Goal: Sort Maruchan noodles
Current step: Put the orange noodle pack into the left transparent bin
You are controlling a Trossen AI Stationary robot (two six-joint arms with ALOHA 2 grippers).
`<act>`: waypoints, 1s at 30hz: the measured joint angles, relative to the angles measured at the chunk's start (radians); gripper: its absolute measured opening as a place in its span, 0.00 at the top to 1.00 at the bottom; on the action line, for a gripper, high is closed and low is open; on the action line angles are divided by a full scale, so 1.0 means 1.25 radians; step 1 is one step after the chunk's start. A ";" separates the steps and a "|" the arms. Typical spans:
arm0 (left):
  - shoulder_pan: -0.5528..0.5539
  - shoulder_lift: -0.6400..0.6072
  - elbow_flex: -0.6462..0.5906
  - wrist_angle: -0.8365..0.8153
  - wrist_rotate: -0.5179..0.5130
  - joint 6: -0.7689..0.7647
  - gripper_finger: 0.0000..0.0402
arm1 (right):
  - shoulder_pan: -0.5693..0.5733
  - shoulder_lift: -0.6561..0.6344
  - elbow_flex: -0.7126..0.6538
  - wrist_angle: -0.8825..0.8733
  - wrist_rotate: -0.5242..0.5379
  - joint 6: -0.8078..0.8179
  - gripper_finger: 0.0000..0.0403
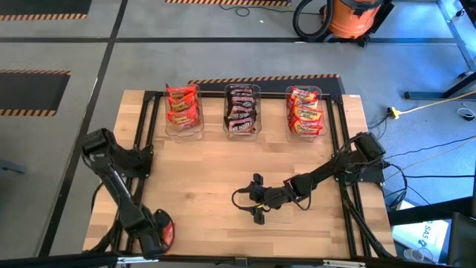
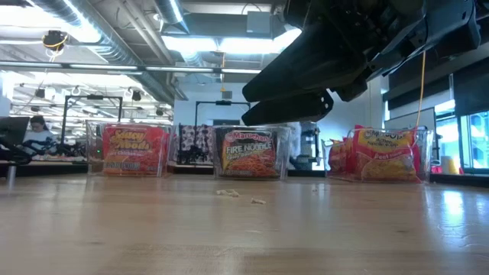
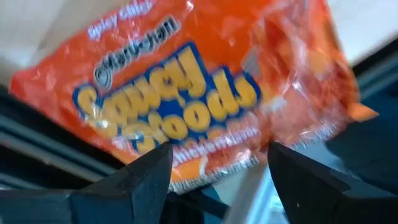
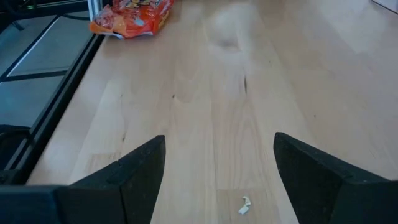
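Left gripper: jaws apart over the last loose packet, lined up to grasp.
Right gripper: spread, empty, waiting mid-worktop.
Bins: packets grouped by colour.

Noodle packets binned by colour; one loose.

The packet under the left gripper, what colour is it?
Orange-red packet with yellow lettering; left wrist view.

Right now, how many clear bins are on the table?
3, in a row along the table's far edge: the left bin holds red packets, the middle bin dark ones, the right bin orange-red ones.
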 joint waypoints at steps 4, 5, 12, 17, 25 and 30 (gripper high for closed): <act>0.012 0.040 0.005 -0.007 0.004 0.099 0.36 | 0.000 0.000 0.000 0.000 0.000 0.000 0.31; 0.017 0.046 0.005 -0.007 0.001 0.133 0.36 | 0.000 0.000 0.000 0.000 0.000 0.000 0.31; 0.087 0.047 0.006 -0.037 -0.146 0.373 0.36 | 0.000 -0.038 0.000 -0.080 0.077 0.022 0.31; 0.162 0.047 0.005 -0.035 -0.267 0.572 0.36 | -0.001 -0.088 0.000 -0.168 0.116 0.062 0.31; 0.261 0.054 0.000 0.018 -0.486 0.847 0.36 | -0.064 -0.096 0.000 -0.177 -0.008 0.148 0.31; 0.296 0.058 0.023 0.005 -0.524 0.900 0.36 | -0.105 -0.078 0.001 -0.122 -0.085 0.182 0.31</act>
